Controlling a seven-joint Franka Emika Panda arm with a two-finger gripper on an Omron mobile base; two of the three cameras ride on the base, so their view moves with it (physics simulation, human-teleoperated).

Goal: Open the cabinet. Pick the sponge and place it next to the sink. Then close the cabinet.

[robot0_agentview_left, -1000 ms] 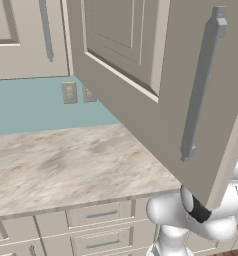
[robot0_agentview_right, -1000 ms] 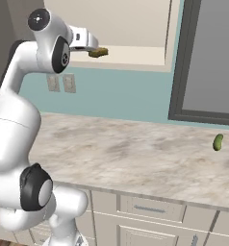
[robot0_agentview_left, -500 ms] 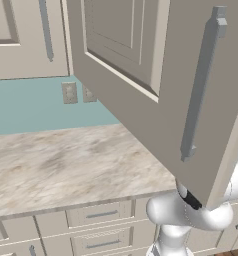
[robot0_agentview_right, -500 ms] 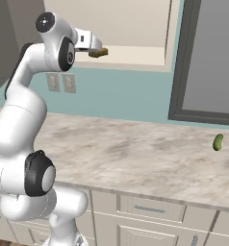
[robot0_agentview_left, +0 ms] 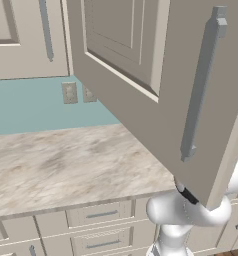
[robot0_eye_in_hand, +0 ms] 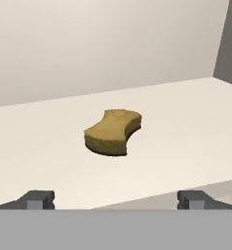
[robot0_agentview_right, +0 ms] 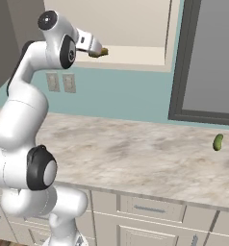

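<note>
Left base cam was mostly the cabinet (robot0_agentview_left: pixel 141 65) door swung wide open twd the camera, long grey bar handle (robot0_agentview_left: pixel 201 85) running down it, w/ the marbled counter (robot0_agentview_left: pixel 66 160) and a couple of wall outlets (robot0_agentview_left: pixel 69 92) behind. Right base cam gave what that one couldn't: the open cabinet interior up top, arm reaching up into it, gripper (robot0_agentview_right: pixel 98 51) at the front lip of the shelf (robot0_agentview_right: pixel 135 57), sponge (robot0_agentview_right: pixel 103 51) just a tan speck at its tip. Also a small green pickle thing (robot0_agentview_right: pixel 218 141) sitting far right on the counter, next to a dark-framed window (robot0_agentview_right: pixel 208 62). Hand cam was the only close look: sponge lying flat on the shelf, mid-frame, apart from both fingertips (robot0_eye_in_hand: pixel 40 199). Claw was spread wide, nothing in it.
</note>
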